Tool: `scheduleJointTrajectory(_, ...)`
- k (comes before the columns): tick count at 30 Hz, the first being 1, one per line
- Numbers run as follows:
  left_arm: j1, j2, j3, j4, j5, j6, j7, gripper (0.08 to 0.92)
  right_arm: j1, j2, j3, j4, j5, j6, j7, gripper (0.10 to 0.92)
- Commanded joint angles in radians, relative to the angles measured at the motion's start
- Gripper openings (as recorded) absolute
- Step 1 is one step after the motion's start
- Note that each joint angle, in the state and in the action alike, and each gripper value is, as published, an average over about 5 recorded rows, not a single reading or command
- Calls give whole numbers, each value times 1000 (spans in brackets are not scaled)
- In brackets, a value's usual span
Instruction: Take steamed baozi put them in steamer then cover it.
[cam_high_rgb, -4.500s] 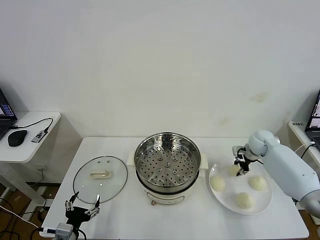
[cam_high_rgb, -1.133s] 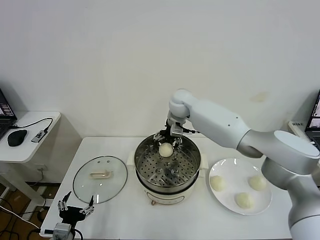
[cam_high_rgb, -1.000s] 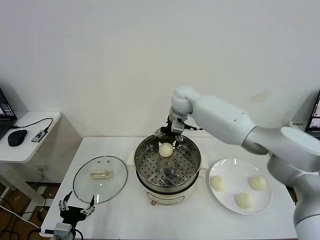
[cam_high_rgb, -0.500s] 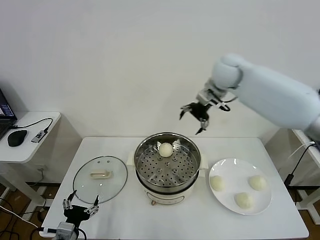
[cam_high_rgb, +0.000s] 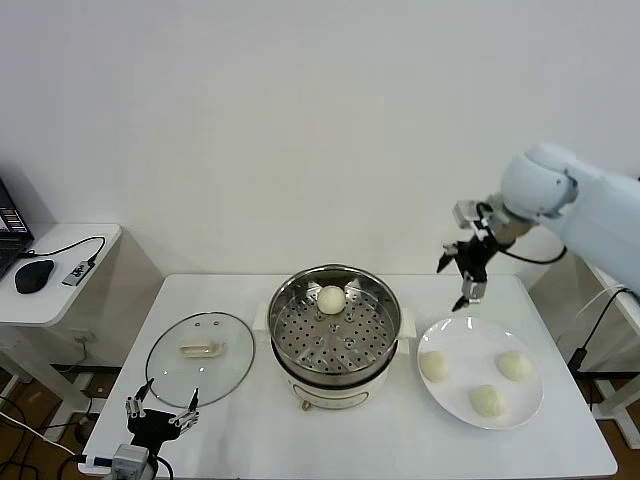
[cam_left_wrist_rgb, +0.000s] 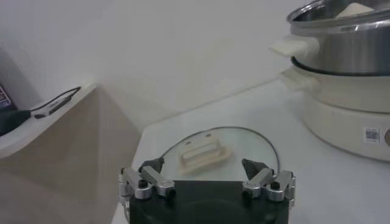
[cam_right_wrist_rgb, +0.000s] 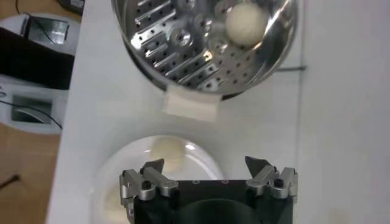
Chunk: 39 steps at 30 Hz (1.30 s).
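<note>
Baozi: 1 in steamer at 12 o'clock; 3 left on plate, cover off. Right tool wide, empty, above plate; left tool wide, idle.

White table w/ steamer, cover, plate on it.

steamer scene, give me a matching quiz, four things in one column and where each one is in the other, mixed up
Things:
1. glass lid
2. single baozi
3. three baozi
4. right gripper

Places:
A. on the white plate
B. in the air above the plate's far edge, empty
C. flat on the table, left of the steamer
D. inside the steamer basket

Pairs: 1-C, 2-D, 3-A, 4-B
</note>
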Motion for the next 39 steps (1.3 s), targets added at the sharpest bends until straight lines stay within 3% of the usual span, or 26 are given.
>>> scheduleJointTrajectory(1,3,1,1,-6,0,6,-1,823,-329,-51,174,65,-178,-119,15,823)
scheduleJointTrajectory(14,-3,0,10,10,2,6,3,823,-441,58,205,-50,-195,-104,137,823)
scheduleJointTrajectory(39,-18,-5,13,56,12,12,4,823,-516,139,254,-145,-267,-21,191,823)
